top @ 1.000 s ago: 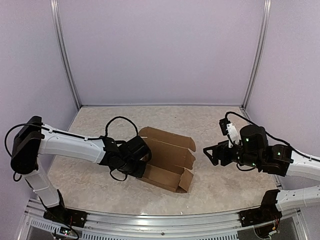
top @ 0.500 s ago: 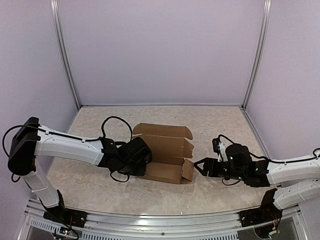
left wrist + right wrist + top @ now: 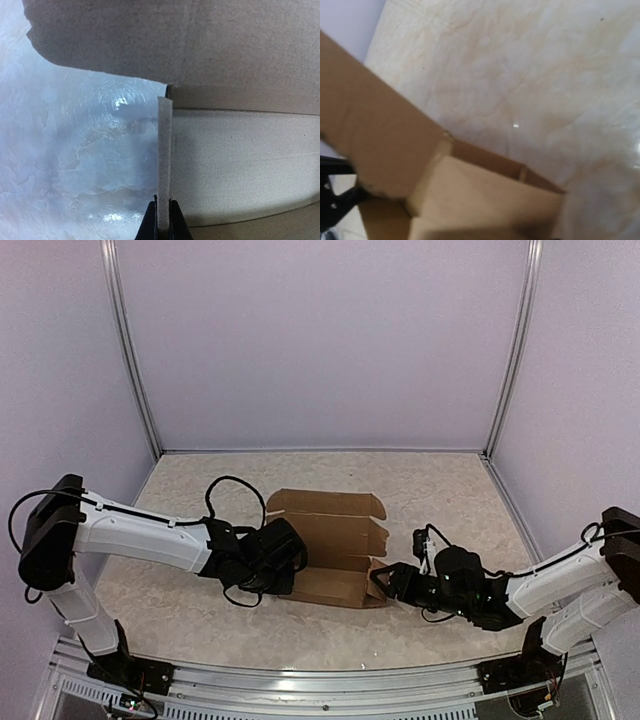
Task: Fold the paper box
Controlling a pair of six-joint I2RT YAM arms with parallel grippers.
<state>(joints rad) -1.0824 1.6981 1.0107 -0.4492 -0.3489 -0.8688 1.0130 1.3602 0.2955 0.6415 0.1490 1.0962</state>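
Pale lilac walls close off a mottled beige table, and across its lower half both arms reach toward the middle of the frame. From the left edge the left arm stretches low over the surface; from the lower right the right arm lies almost flat. Between them, just below centre, sits the paper box: a brown cardboard trough resting on the table, its long lid panel leaning back toward the top of the frame. The left gripper is at the box's left end. Its wrist view shows the two dark tips pressed together on a thin upright cardboard edge, so it is clamped on the box and serves as the anchor. The right gripper is at the right end, touching or just beside the small end flap. Whether its jaws are apart or pinched on that flap I cannot tell, since its own wrist view is blurred and does not show its tips clearly. The step in hand looks like turning that end flap inward. To do it well, the left clamp should hold firm so the box does not slide. The right tips should push squarely near the crease rather than at the free corner, where thin card would likely buckle or twist the trough open.
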